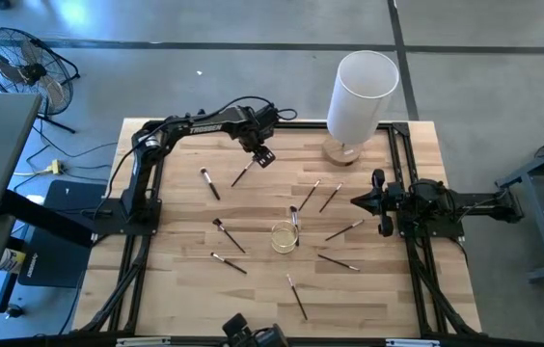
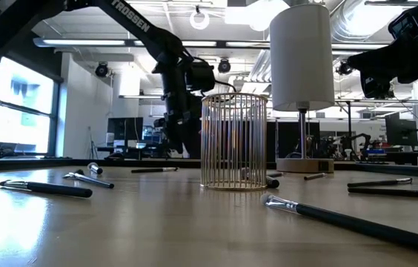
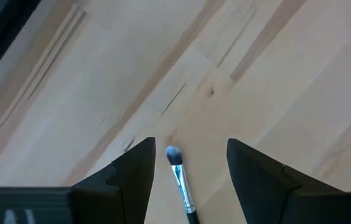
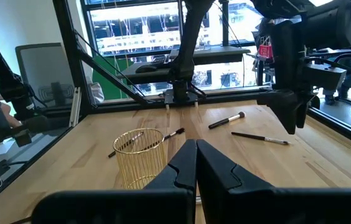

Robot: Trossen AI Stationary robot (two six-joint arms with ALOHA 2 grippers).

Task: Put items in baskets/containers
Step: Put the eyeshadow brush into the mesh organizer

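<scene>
Several thin makeup brushes lie scattered flat on the wooden table point(image 1: 185, 280). The container is a small round cup of thin gold wires point(image 1: 284, 237) point(image 2: 233, 141) point(image 4: 139, 155) near the middle; one brush point(image 1: 294, 220) lies right beside it. My left gripper point(image 1: 260, 154) point(image 3: 190, 171) is open at the far middle, pointing down. Its fingers stand on either side of the bristle end of a dark-handled brush point(image 1: 243, 173) point(image 3: 178, 174) without touching it. My right gripper point(image 1: 359, 200) point(image 4: 195, 162) waits shut at the right side.
A tall white cylinder point(image 1: 364, 92) point(image 2: 302, 55) on a wooden base stands at the far edge, right of my left gripper. More brushes lie left of the cup point(image 1: 229, 234), right of it point(image 1: 344, 229) and nearer point(image 1: 297, 296). Black frame rails point(image 1: 147, 183) run along both sides.
</scene>
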